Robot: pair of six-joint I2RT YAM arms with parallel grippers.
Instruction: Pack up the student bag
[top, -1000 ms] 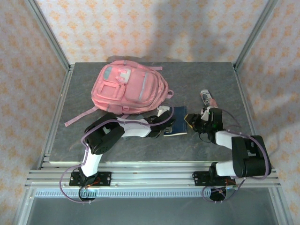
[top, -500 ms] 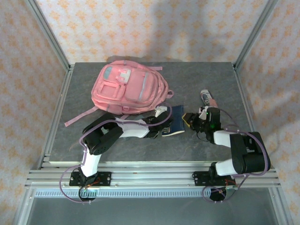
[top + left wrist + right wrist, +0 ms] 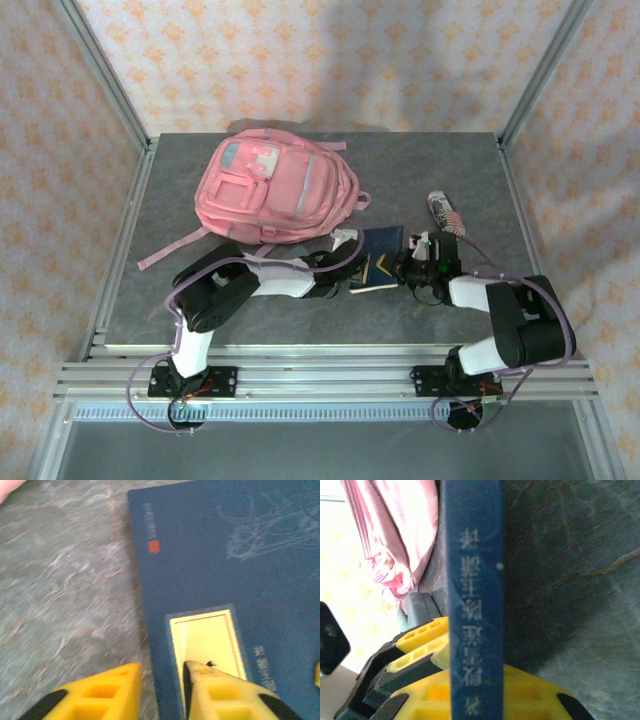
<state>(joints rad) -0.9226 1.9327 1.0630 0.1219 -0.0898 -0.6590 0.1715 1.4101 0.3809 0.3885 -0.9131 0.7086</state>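
The student bag (image 3: 275, 190), large and pink, lies at the back left of the table; its pink fabric (image 3: 395, 530) also hangs at the top left of the right wrist view. A dark blue book (image 3: 382, 245) with a yellow label (image 3: 210, 637) lies just in front of it. My left gripper (image 3: 352, 265) is open at the book's left edge: one finger (image 3: 107, 690) is over the table, the other over the label. My right gripper (image 3: 405, 262) is shut on the book's right edge, with the spine (image 3: 475, 580) running up between its yellow fingers (image 3: 545, 695).
A small can (image 3: 443, 212) with red and white stripes lies right of the book. A pink bag strap (image 3: 170, 250) trails toward the table's left edge. Metal frame posts stand at the table corners. The other arm's yellow fingers (image 3: 420, 635) sit at the book's left edge.
My right gripper moved left and closed on the book's right edge. My left gripper's jaws opened. The book shifted slightly and settled between the two grippers.
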